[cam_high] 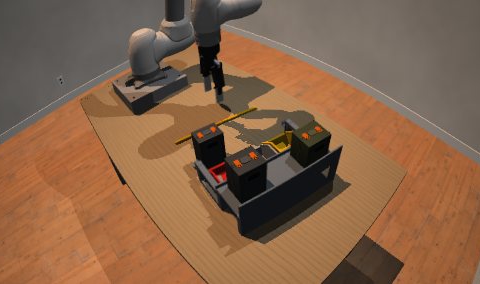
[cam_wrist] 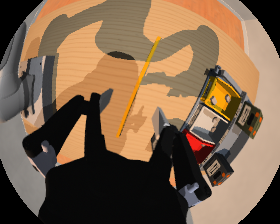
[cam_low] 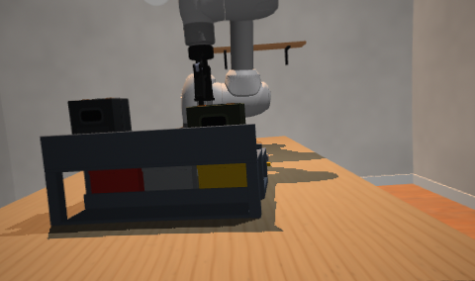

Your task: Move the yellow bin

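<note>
The yellow open bin (cam_high: 279, 142) sits on the lower level of the dark shelf (cam_high: 273, 185), at its far end, beside the olive box (cam_high: 310, 141). From behind it shows as a yellow panel (cam_low: 222, 175). It also shows in the wrist view (cam_wrist: 220, 95). My gripper (cam_high: 214, 92) hangs above the table between the robot base and the shelf, well apart from the bin. It is open and empty, fingers pointing down (cam_wrist: 120, 112). In the exterior view it (cam_low: 202, 99) is above and behind the shelf.
A red bin (cam_high: 219, 172) and a grey bin (cam_low: 168, 178) share the lower level. A black box and the olive box stand on top of the shelf. A thin yellow rod (cam_high: 218, 123) lies on the table between gripper and shelf. The robot base (cam_high: 148, 87) is at the table's far corner.
</note>
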Robot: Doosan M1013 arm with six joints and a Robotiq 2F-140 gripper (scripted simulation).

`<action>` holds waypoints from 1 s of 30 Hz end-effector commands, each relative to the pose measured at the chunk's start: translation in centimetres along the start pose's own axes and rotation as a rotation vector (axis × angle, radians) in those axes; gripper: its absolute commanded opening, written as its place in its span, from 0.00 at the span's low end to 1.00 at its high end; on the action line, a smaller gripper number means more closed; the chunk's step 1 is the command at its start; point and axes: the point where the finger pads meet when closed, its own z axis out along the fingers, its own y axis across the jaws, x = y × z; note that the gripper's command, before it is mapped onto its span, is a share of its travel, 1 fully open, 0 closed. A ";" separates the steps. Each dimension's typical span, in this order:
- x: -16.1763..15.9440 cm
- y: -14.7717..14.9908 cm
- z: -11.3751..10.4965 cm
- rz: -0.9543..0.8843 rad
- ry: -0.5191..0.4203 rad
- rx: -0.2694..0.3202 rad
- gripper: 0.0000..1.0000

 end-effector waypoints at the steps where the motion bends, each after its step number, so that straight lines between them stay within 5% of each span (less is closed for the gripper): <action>1: 0.0 0.0 0.0 0.000 0.000 0.000 0.57; 30: 0.0 0.0 1.5 0.000 0.000 0.000 0.57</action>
